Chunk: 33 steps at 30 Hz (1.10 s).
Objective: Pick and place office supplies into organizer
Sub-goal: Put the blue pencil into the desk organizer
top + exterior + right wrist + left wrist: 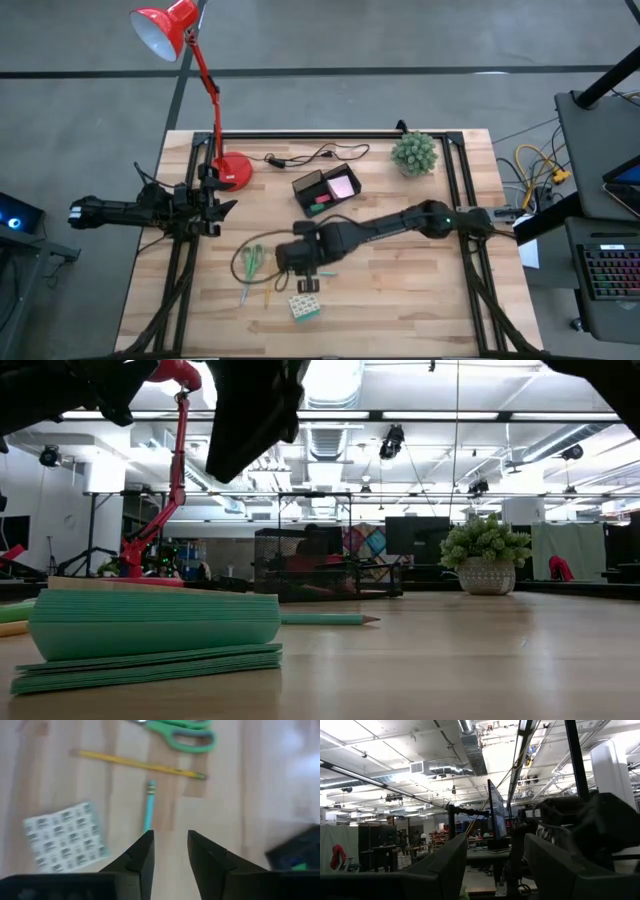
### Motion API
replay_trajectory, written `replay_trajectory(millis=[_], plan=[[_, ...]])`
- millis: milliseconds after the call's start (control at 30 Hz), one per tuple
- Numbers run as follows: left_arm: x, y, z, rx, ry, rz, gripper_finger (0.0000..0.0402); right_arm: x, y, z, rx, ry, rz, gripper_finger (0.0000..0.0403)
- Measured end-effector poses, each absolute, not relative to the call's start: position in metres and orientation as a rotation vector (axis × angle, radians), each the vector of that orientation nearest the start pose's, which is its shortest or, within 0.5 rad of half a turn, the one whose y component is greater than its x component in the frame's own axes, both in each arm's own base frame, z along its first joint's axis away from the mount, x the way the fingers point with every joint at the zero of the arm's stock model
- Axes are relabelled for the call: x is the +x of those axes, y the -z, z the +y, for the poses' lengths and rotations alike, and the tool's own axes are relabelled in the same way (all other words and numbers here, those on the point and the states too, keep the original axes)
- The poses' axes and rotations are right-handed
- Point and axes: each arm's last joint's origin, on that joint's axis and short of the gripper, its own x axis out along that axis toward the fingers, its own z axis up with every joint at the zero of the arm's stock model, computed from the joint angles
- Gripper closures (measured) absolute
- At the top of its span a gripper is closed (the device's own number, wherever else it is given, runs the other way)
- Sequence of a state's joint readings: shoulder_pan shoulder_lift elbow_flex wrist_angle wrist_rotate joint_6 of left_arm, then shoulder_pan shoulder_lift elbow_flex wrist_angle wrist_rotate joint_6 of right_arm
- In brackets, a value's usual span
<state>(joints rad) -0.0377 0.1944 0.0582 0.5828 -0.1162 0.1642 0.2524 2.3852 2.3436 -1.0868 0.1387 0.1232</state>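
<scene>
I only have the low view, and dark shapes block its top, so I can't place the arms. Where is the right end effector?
Observer: The right end effector hangs open and empty over the table, with the teal pen just ahead of its fingers.
Operator: And the left arm?
Observer: The left end effector waits open at the table's left edge, beside the red lamp's base.
Operator: Anything in the organizer yet?
Observer: The organizer already holds a pink sticky-note pad in one compartment.
</scene>
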Motion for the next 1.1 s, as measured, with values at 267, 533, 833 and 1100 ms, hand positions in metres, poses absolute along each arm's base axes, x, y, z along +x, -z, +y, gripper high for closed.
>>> replay_trajectory(millis=[267,533,833,1100], plan=[[0.099,-0.222,0.0,0.127,-0.113,-0.437,0.0214,0.479,-0.228,0.152,-0.164,-0.08,1.114,0.0253],[0.099,-0.222,0.0,0.127,-0.113,-0.437,0.0214,0.48,-0.198,0.155,-0.147,-0.066,1.116,0.0225],[0.099,-0.222,0.0,0.127,-0.114,-0.437,0.0214,0.477,-0.168,0.15,-0.153,-0.058,1.152,0.0234],[0.099,-0.222,0.0,0.127,-0.113,-0.437,0.0214,0.471,-0.145,0.139,-0.149,-0.031,1.205,0.0239]])
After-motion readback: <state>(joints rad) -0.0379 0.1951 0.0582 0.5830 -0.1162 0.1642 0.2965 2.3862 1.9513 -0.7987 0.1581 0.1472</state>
